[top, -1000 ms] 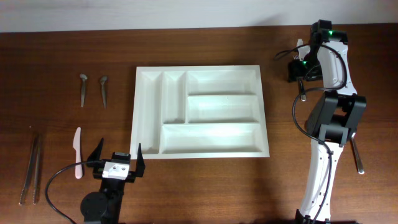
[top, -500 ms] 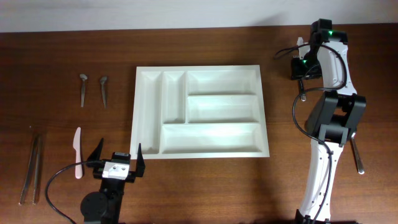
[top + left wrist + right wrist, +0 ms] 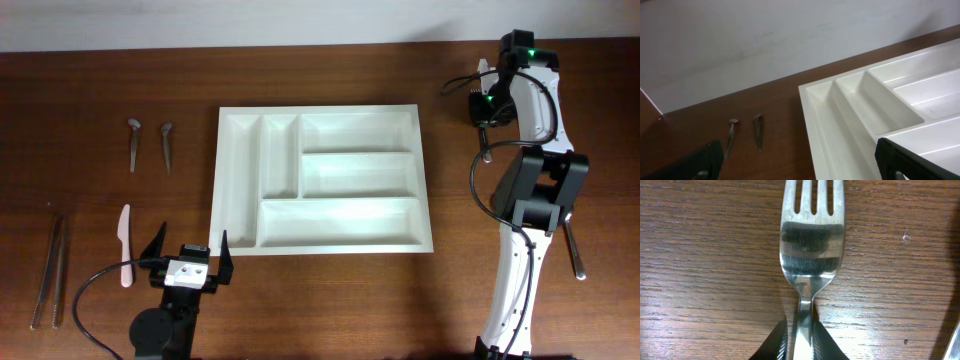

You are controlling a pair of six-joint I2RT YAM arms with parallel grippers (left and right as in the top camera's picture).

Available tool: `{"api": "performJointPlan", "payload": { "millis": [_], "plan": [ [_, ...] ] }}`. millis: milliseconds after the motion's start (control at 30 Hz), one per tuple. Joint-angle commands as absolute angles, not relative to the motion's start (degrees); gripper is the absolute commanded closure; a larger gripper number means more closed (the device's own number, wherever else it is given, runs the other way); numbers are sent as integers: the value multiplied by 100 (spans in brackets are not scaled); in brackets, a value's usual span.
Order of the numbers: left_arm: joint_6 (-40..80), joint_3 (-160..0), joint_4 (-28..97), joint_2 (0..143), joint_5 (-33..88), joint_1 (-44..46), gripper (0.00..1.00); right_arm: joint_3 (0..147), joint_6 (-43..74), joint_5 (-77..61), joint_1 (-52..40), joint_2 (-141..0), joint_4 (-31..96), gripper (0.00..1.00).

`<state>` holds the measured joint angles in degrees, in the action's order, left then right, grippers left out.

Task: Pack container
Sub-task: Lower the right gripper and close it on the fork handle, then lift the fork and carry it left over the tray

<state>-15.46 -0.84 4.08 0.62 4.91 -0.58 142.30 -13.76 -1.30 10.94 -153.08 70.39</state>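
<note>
The container (image 3: pixel 340 220) is seen lying flat at the middle of the wooden table (image 3: pixel 330 310). Its two narrow upright compartments are set at the left, and its three long horizontal ones at the right and front.

The right gripper (image 3: pixel 802 347) is placed well to the right of the container, near the far edge of the table, and is closing on the fork (image 3: pixel 812 245). In the right wrist view the dark fingertips (image 3: pixel 771 349) are on either side of the fork's narrow neck. The fork lies flat on the wood with its tines pointing away from the gripper. Two green lights (image 3: pixel 531 52) are lit on that arm.

The left gripper (image 3: pixel 190 252) is held near the front edge, just beside the container's near-left corner, with its jaws spread wide and gripping nothing.

Left of the container, several things are laid out apart from one another:
- two short metal utensils (image 3: pixel 133 145) with rounded heads toward the far edge
- a white plastic knife (image 3: pixel 124 245)
- two long thin metal pieces (image 3: pixel 50 270) side by side, which may be tongs or chopsticks; it cannot be told which

A further metal utensil (image 3: pixel 576 255) is partly hidden behind the right arm. Any writing on these things is too small to be read.
</note>
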Motion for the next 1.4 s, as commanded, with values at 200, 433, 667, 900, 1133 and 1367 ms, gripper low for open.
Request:
{"api": "performJointPlan", "payload": {
  "millis": [200,433,667,900,1133,1367],
  "plan": [
    [-1592,-49,425,30,471,-91,1,14241,-1372,-34,1098,-15504,7074,96],
    [-1594,-49,425,30,471,-91,1,14289,-1369,-36,1094,-15469,7181,96],
    [-1594,-49,425,30,471,-91,1,14840,-1374,-211,1083,-15305,7516,96],
    [-1592,-49,425,30,471,-91,1,16383,-1369,-755,1020,-15303,8392,96],
    [-1592,-49,425,30,471,-91,1,17653,-1852,-777,631,-15301,9354,96],
    [-1592,-49,425,30,471,-91,1,17919,-3013,-1785,40,-15248,9734,96]
  ]
}}
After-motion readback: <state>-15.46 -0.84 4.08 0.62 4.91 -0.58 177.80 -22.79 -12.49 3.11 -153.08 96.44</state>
